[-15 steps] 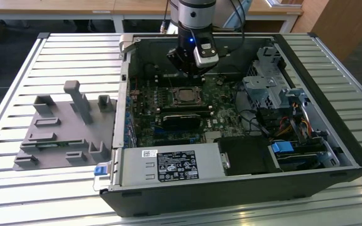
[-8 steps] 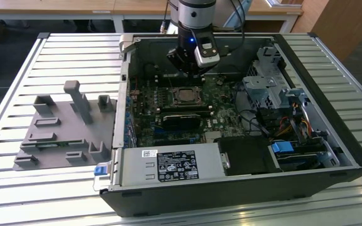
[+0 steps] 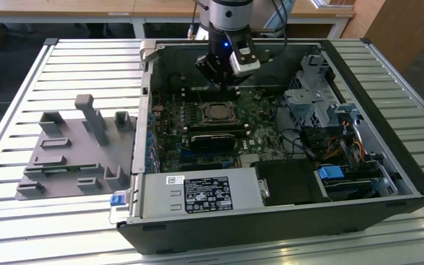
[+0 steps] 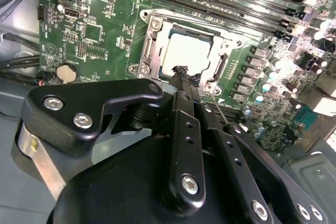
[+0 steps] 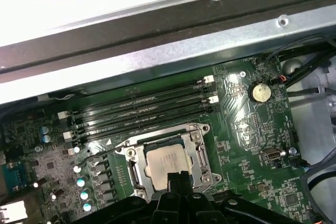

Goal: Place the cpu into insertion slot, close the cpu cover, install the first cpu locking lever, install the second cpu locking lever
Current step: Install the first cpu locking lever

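Note:
The cpu [image 5: 165, 160] lies flat in the insertion slot [image 5: 132, 157], its silver-grey top showing in both wrist views [image 4: 186, 51]. The cpu cover [image 5: 199, 149] is a silvery frame lying down around the chip's edges [image 4: 152, 45]. In the exterior view the socket with the chip [image 3: 216, 112] sits mid-board inside the open computer case. My gripper [image 4: 182, 72] hangs just above the socket's edge, its black fingertips pressed together and holding nothing. A thin bent metal lever [image 4: 221, 65] runs along one side of the socket.
Long black memory slots [image 5: 142, 108] lie beside the socket, with a coin battery [image 5: 259, 92] further off. The case wall [image 5: 157, 51] rises close behind. A labelled grey power supply box [image 3: 197, 193], a drive cage [image 3: 308, 105] and cables crowd the case. A grey fixture [image 3: 72, 149] sits outside.

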You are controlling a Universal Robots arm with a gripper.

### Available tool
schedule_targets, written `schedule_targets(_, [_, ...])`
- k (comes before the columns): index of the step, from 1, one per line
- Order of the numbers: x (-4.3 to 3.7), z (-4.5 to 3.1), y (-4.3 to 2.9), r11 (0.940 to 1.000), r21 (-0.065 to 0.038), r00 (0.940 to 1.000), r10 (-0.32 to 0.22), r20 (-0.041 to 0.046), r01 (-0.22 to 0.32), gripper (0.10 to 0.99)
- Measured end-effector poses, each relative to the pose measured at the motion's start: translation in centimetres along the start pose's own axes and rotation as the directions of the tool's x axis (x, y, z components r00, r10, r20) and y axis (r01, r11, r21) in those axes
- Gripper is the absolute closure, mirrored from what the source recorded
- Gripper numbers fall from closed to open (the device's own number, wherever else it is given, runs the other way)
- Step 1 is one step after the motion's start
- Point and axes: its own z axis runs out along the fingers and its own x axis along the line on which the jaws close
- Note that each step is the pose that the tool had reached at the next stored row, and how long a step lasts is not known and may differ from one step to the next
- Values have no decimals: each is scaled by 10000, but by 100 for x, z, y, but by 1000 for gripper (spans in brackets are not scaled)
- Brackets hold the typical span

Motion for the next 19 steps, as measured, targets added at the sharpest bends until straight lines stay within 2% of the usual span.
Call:
schedule_targets(5, [0, -6, 0, 9991, -14, 9991, -426, 0, 426, 969])
schedule_targets(9, [0, -6, 0, 9938, -35, 9938, -1108, 2, 1108, 969])
schedule_targets(14, [0, -6, 0, 9801, -62, 9801, -1983, 5, 1983, 969])
schedule_targets(19, [-2, -6, 1, 9595, -87, 9596, -2815, 11, 2815, 969])
